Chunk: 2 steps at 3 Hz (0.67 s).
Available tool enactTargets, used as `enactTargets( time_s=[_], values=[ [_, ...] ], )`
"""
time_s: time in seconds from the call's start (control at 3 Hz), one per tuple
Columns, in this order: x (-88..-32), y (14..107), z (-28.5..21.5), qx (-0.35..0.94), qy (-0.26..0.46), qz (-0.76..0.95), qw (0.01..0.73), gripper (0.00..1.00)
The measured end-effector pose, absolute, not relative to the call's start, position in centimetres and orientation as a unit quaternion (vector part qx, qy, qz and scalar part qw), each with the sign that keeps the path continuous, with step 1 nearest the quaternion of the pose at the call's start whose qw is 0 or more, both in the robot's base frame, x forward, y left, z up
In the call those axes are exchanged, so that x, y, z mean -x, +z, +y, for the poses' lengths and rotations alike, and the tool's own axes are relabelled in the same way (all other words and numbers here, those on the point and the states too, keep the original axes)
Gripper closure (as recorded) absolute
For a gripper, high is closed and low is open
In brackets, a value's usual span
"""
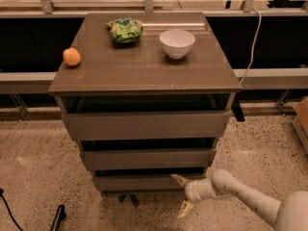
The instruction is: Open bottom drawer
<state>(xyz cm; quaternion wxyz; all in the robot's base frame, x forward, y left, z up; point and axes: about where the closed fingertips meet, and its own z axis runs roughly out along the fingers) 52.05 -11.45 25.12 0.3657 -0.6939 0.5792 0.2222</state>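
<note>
Hand (180, 195) is low, at the right end of the bottom drawer (139, 182), with the arm (243, 198) coming in from the right just above the floor. Fingers are spread wide and hold nothing. Upper fingertip (176, 179) sits at the front's top edge, the lower one hangs below the front's bottom edge. My read: the front is flat with no handle, so the only purchase is the dark gap above it, hence the vertical spread and the hook-over-the-lip approach. Can't tell if the tip is touching yet. Drawer looks shut or barely out, set back under the middle drawer (147, 158) and top drawer (144, 125). Orange (71, 57), white bowl (177, 43) and green crumpled bag (124, 30) sit loose on the desk (139, 71), so a jerky pull could rock the unit; the orange would likely roll first.
</note>
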Motion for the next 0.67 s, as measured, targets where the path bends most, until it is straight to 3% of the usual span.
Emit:
enactTargets(
  time_s=[0.67],
  values=[
    [-54.2, 23.7, -12.2, 0.74, 0.152, 0.56, 0.34, 0.0]
  ],
)
